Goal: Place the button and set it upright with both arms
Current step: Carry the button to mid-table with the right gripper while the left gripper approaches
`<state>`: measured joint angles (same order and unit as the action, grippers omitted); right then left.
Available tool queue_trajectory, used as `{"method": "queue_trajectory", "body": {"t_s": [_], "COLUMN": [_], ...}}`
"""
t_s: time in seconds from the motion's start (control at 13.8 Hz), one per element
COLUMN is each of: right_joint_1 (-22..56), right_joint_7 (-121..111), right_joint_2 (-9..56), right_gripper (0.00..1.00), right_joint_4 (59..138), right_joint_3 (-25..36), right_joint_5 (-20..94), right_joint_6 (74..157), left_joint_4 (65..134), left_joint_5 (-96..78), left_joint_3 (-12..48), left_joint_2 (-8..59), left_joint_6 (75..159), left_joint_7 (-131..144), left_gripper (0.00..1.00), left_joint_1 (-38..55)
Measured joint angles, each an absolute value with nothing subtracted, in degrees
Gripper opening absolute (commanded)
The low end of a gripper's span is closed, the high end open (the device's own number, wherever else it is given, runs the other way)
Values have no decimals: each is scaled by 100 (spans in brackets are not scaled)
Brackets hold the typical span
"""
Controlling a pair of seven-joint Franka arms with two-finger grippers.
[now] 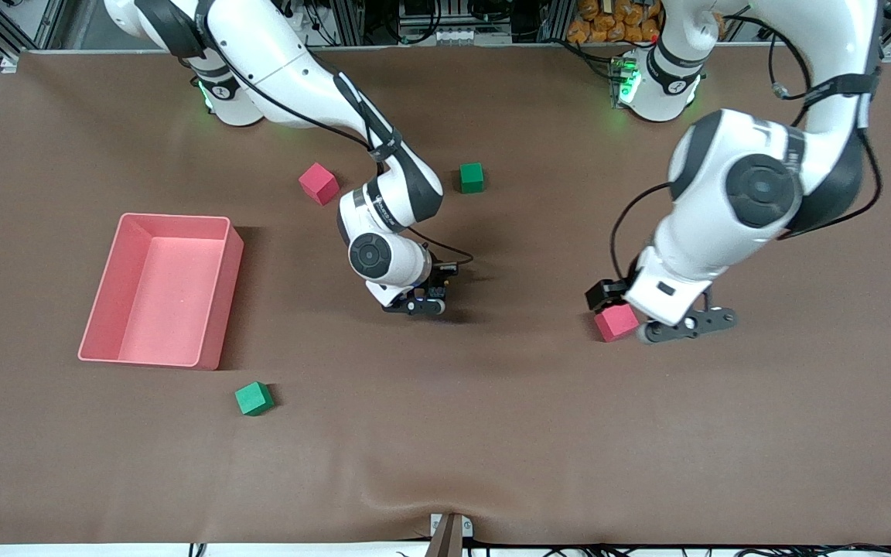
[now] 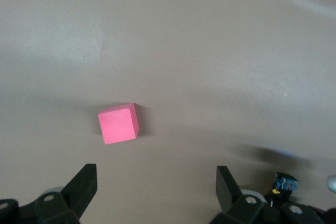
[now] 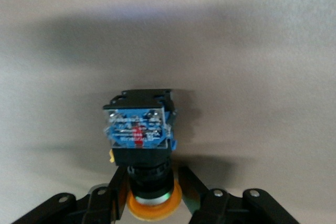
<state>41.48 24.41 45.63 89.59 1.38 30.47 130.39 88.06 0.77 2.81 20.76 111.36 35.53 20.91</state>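
Observation:
The button (image 3: 139, 129) has a black body, a blue-labelled end block and a round orange cap. It sits between the fingers of my right gripper (image 3: 152, 187), cap toward the palm. One finger touches its black neck; a thin gap shows at the other, so the jaws stand slightly open. In the front view this right gripper (image 1: 426, 303) is low over mid-table with the button (image 1: 439, 292) at its tips. My left gripper (image 1: 685, 323) hangs wide open, holding nothing, beside a red cube (image 1: 616, 322). In the left wrist view the left gripper (image 2: 156, 182) has that red cube (image 2: 118, 123) ahead and the button (image 2: 285, 183) off to one side.
A pink bin (image 1: 175, 219) stands toward the right arm's end of the table. A second red cube (image 1: 318, 183) and a green cube (image 1: 472, 177) lie farther from the front camera than the right gripper. Another green cube (image 1: 254, 398) lies nearer, beside the bin's corner.

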Motion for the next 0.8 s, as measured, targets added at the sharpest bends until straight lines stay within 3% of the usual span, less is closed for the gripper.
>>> {"method": "queue_trajectory", "body": {"t_s": [0.22,0.51,0.8], "right_joint_1": [4154,4141,3921], "right_joint_7": [2439,2267,2160], "right_joint_2": [4562,4487,3793], "right_gripper": [100,100,100], "right_joint_4": [8906,8795,8632], "right_joint_3": [150,360,637], "right_joint_5": [3047,3046,3044], "right_joint_6": [13167,13199,13166], "left_joint_4": [8806,8817,8861], "left_joint_5": [219,218,218], "left_joint_3": [278,286,299], "left_joint_2": [2162,2213,2265], "left_joint_6": [11318,11462,11687], "left_joint_7": [3780,4262,4928], "left_gripper": [100,100,100], "left_joint_1": [2239,2284,2551]}}
